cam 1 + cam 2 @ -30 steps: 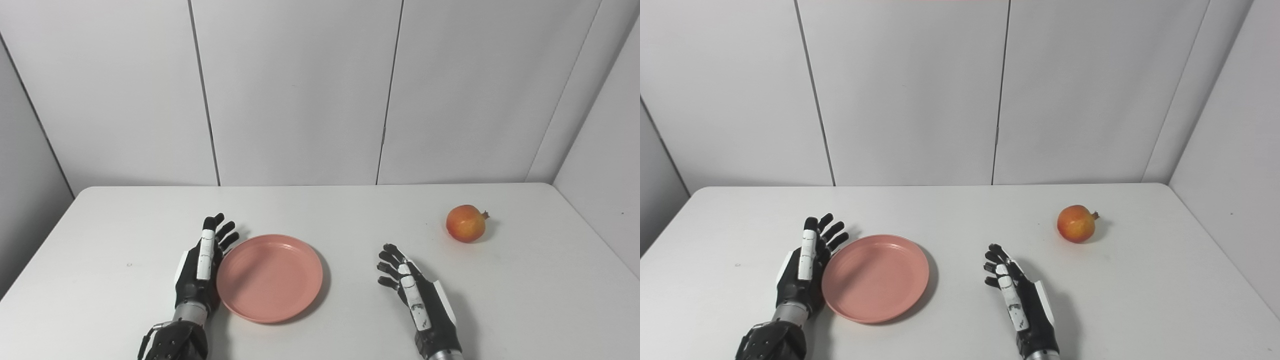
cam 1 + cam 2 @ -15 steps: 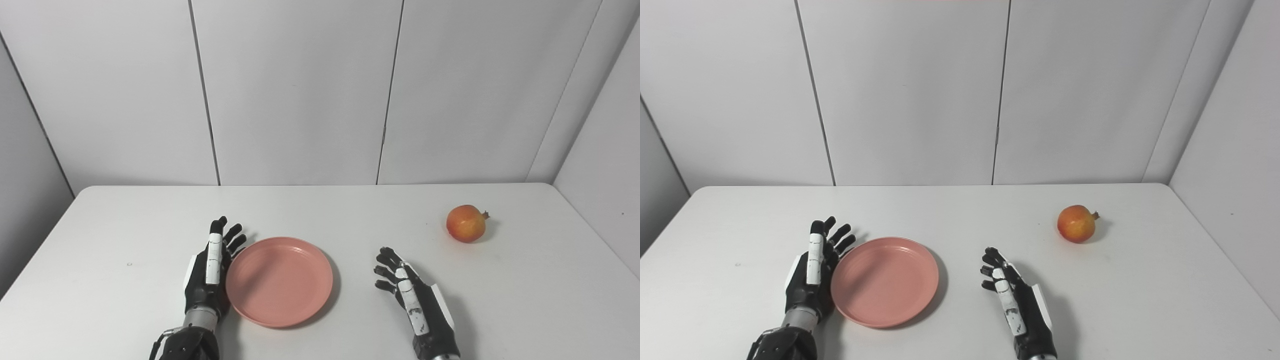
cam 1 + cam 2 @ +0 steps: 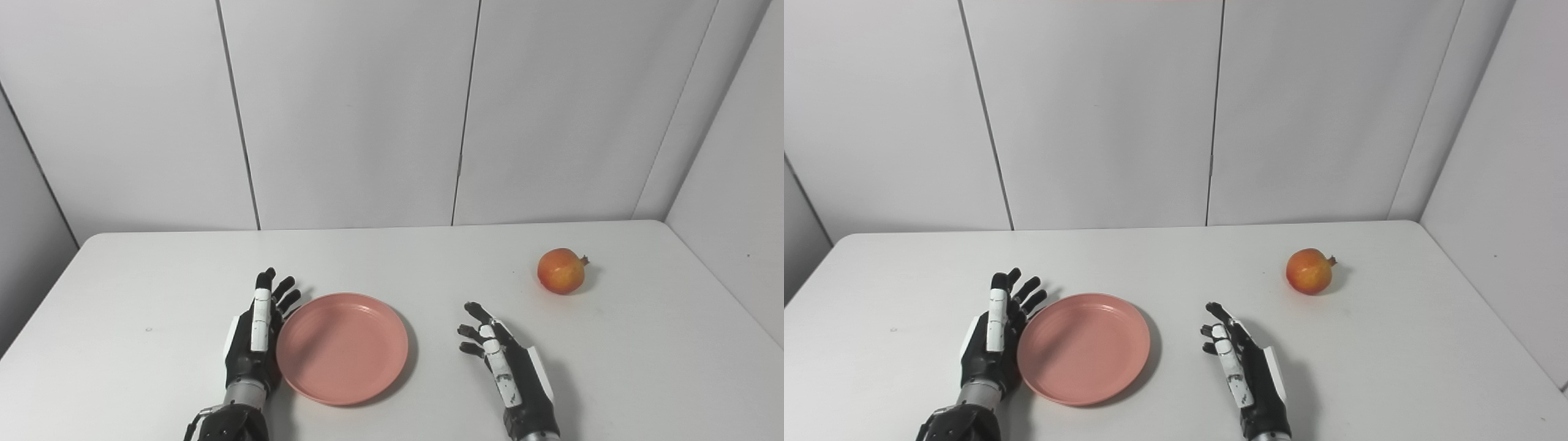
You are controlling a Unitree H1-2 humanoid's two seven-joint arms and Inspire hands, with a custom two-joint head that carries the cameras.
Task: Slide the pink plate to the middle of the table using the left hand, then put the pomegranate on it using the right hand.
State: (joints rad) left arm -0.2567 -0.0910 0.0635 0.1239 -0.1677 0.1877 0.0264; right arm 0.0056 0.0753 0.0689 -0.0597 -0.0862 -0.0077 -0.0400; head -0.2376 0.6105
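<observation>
The pink plate (image 3: 342, 349) lies flat on the white table (image 3: 153, 275), a little left of the middle and near the front. My left hand (image 3: 253, 343) is open, fingers straight and pointing away from me, its inner side against the plate's left rim. My right hand (image 3: 511, 373) is open and empty, resting on the table to the right of the plate with a gap between them. The orange-red pomegranate (image 3: 560, 271) sits alone at the far right of the table, well beyond the right hand.
White wall panels stand close behind the table and along its right side. The table's right edge runs just past the pomegranate.
The left hand has pushed the plate a little to the right across the table. The camera has also shifted, so the whole scene sits slightly left. The right hand has barely moved.
</observation>
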